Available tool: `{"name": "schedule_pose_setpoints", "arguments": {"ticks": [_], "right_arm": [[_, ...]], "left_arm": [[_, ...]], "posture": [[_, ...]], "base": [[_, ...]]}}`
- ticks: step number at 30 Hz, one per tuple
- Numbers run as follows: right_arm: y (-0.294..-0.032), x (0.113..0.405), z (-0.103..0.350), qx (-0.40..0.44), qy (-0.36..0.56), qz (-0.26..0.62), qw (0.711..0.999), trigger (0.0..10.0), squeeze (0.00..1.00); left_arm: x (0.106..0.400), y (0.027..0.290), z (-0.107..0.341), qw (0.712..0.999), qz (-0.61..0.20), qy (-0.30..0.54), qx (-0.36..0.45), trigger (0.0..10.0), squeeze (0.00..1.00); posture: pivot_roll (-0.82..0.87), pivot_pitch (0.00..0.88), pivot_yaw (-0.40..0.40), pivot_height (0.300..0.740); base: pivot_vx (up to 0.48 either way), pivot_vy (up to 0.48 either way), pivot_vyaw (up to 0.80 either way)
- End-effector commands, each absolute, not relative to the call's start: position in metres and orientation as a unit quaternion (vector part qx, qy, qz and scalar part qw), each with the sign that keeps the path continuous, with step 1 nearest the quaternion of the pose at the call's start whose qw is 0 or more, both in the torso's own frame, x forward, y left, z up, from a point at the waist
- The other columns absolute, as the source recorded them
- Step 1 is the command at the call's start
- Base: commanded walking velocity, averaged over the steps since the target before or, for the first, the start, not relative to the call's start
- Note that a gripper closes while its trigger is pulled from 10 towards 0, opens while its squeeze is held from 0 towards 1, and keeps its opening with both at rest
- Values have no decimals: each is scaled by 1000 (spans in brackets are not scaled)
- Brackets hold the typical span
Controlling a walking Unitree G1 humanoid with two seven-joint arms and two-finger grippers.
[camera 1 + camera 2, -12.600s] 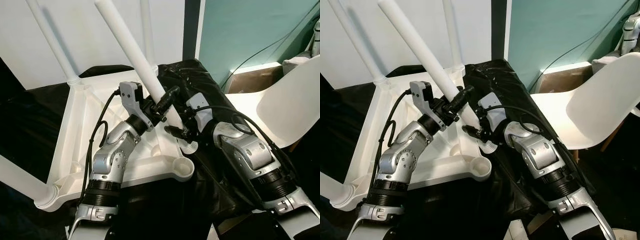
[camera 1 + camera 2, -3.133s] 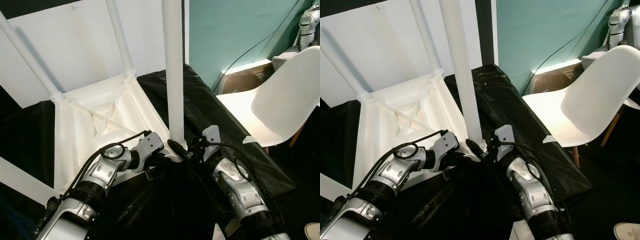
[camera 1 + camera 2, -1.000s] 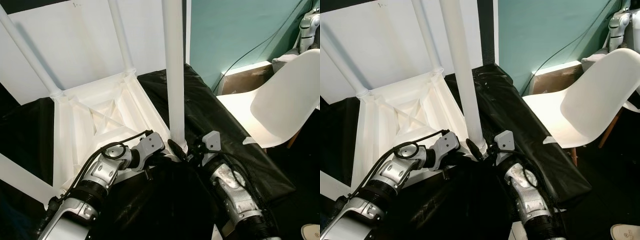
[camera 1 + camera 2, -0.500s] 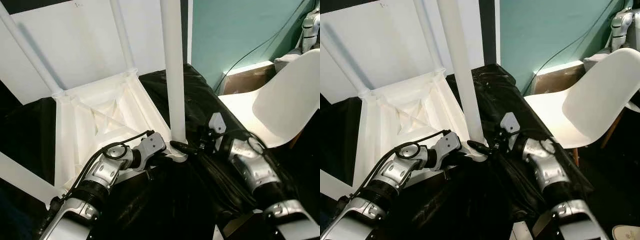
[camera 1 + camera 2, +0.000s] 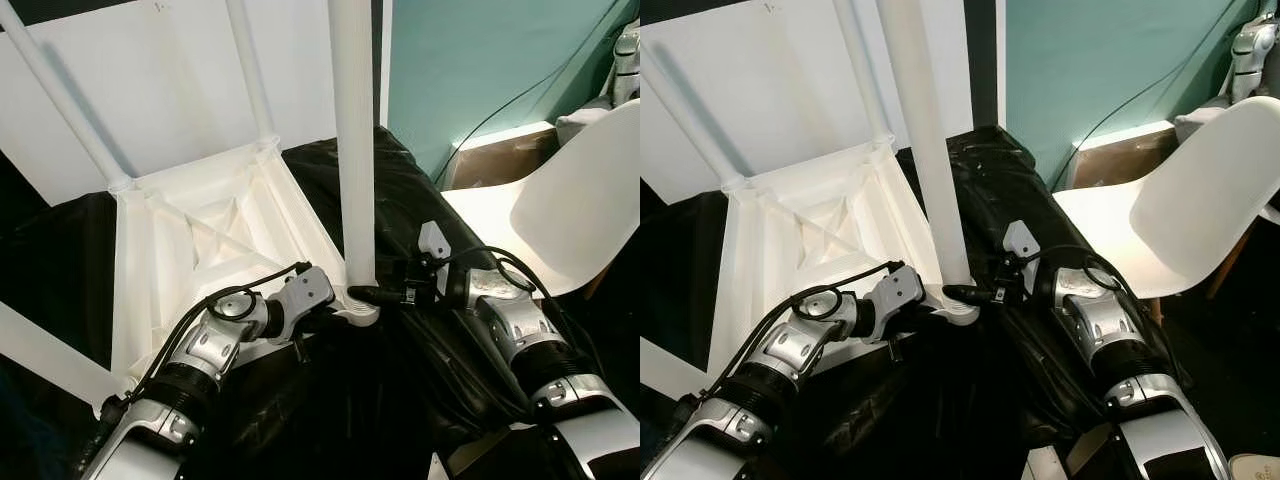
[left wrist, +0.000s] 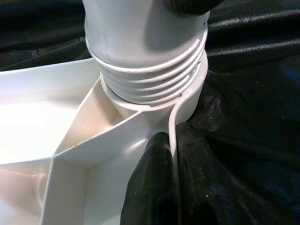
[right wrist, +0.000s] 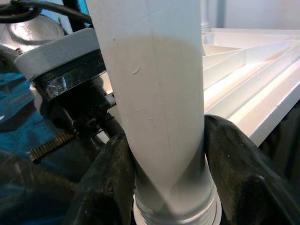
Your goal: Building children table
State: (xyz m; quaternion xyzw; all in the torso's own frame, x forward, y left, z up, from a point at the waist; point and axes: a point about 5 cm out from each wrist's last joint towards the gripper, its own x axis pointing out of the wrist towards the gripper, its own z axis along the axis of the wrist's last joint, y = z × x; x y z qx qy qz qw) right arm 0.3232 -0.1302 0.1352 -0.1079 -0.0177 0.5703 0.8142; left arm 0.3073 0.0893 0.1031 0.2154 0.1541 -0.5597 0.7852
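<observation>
Right gripper [image 5: 962,294] swung round, clenched on leg [image 5: 352,150]; left gripper [image 6: 171,154] pinches tabletop frame [image 5: 190,240] rim; threads exposed, keep screwing.

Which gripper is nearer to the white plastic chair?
Right. The right gripper clamps the upright white table leg on the side toward the white plastic chair; the left gripper pinches the table rim farther off.

txt: none legible | labels: none | nos.: none
</observation>
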Motion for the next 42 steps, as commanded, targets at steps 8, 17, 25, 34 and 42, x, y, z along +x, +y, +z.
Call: {"name": "schedule_pose_setpoints", "arguments": {"ticks": [8,17,25,34,42], "right_arm": [[-121,286,112,-46,-135,272,952,0,0],[-112,290,116,-13,-139,261,955,0,0],[-105,296,115,-15,-112,363,925,10000,1000],[-116,306,122,-124,-18,603,788,784,0],[-127,316,128,-148,11,626,765,0,0]], "left_arm": [[297,107,71,800,-524,219,196,10000,0],[296,110,69,798,-522,225,199,10000,0],[297,108,69,799,-521,223,198,10000,0],[297,103,69,802,-520,220,194,10000,0],[294,106,67,805,-517,221,191,10000,0]], "posture": [[16,0,32,740],[15,0,38,740],[12,0,36,740],[19,0,18,740],[27,0,13,740]], "base": [[0,0,0],[0,0,0],[0,0,0],[0,0,0],[0,0,0]]}}
